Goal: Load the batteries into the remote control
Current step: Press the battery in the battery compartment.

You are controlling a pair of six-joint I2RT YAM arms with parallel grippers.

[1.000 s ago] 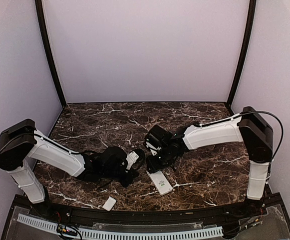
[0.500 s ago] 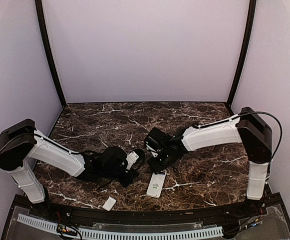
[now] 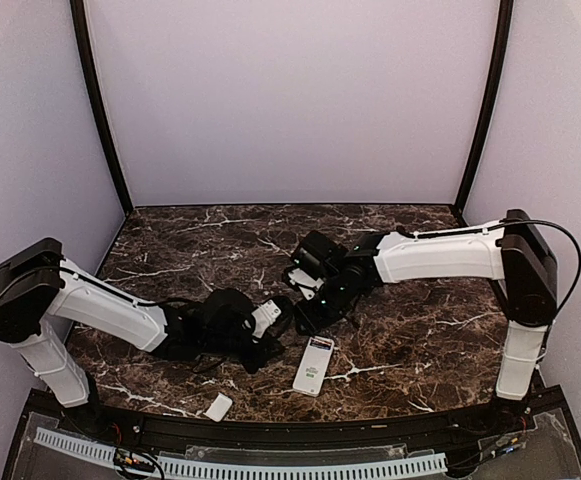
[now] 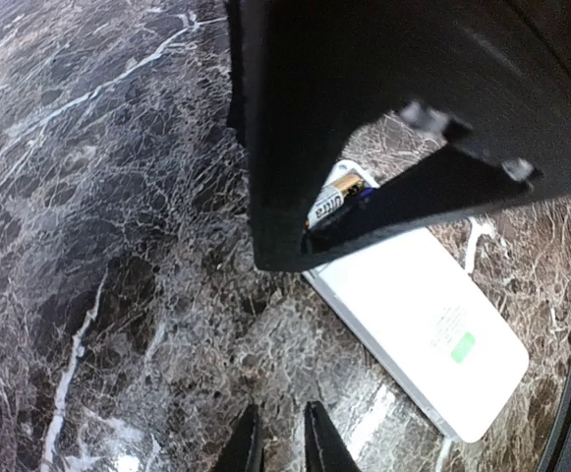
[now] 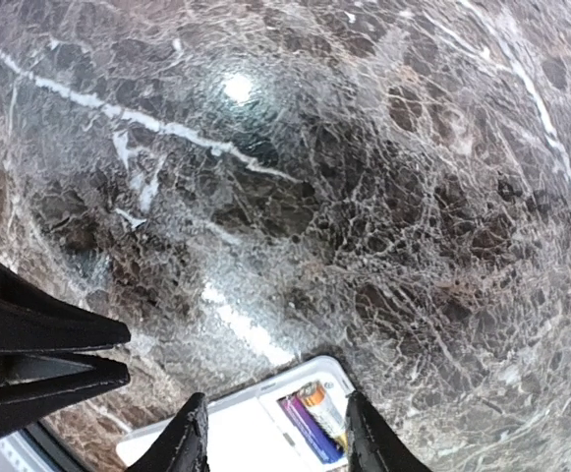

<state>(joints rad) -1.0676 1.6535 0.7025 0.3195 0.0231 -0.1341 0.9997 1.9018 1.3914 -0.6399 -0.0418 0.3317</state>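
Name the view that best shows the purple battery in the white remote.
Right wrist view: the purple, gold-tipped cylindrical battery lies unobstructed in the white rectangular remote control's open compartment. The left wrist view shows only a sliver behind the black right gripper; in the top external view it is too small to make out.

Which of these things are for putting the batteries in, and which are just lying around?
For the job:
- the remote control
- the two batteries sitting in its open compartment

Just lying about:
- the small white cover plate, alone near the front edge of the table
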